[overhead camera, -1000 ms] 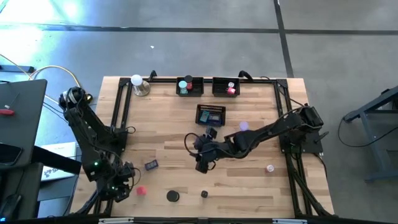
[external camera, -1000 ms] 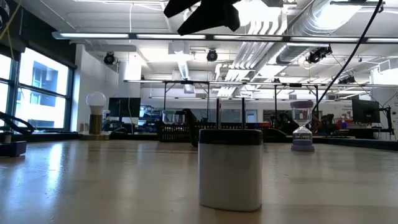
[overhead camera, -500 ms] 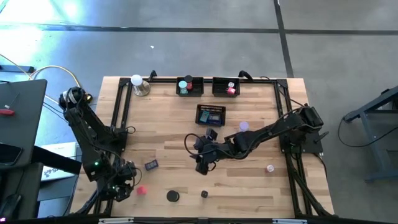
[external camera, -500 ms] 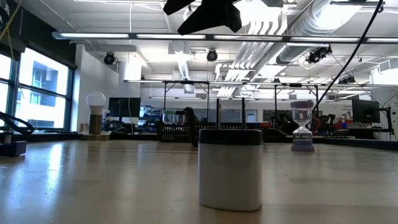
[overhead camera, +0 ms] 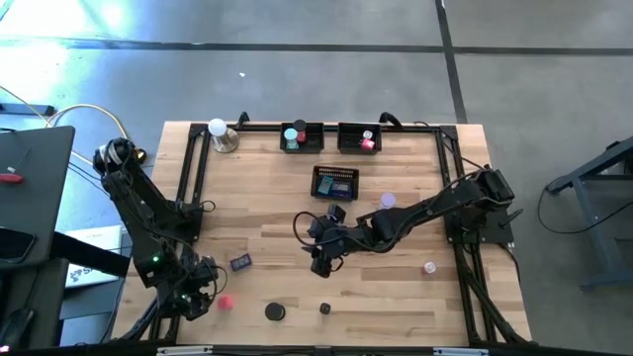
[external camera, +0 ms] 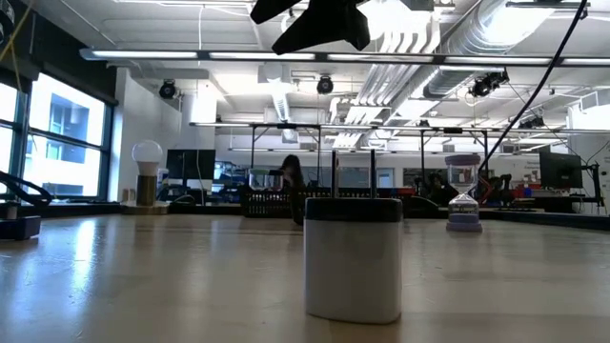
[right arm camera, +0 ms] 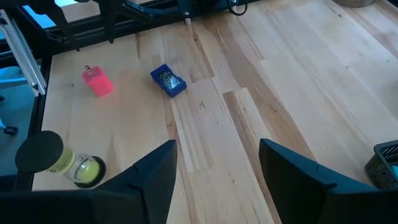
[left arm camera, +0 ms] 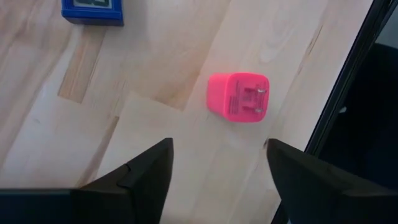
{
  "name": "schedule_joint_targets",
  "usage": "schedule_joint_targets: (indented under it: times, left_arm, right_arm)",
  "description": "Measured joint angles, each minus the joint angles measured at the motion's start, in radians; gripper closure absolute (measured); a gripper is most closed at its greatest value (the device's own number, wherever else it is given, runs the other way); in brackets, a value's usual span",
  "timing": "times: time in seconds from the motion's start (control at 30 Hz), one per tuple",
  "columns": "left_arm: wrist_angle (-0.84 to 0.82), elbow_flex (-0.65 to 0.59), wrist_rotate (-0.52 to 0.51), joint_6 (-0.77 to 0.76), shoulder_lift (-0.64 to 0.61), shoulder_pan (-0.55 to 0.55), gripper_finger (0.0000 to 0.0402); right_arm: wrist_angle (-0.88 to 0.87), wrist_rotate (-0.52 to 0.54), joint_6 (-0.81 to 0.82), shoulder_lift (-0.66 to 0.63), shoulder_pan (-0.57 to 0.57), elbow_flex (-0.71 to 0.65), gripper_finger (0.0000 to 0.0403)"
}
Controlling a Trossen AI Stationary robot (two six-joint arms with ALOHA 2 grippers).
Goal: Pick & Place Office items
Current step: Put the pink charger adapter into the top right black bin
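Small office items lie on the wooden table. Near my left gripper are a pink cube with two metal prongs and a dark blue block. The gripper hovers open above the table's near left corner, and the cube lies just beyond its fingertips. My right gripper hangs open over the table's middle with nothing between its fingers. A black disc and a small white-and-black plug adapter stand near the front edge.
Three black mesh trays with items in them stand at the back and centre. A white ball on a metal base stands at the back left. A lavender piece and a pale pink one lie on the right. Black frame rails border the table.
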Motion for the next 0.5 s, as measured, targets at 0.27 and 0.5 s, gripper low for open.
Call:
schedule_joint_targets:
  times: [0.27,0.5]
  left_arm:
    - [0.005,0.0,-0.012,0.019,0.0,0.0,0.0081]
    - [0.052,0.0,-0.016,0.035,0.007,-0.017,0.0077]
  right_arm:
    - [0.0,0.0,0.0,0.0,0.004,0.0,0.0187]
    - [0.0,-0.002,0.0,0.0,0.01,0.0,0.0187]
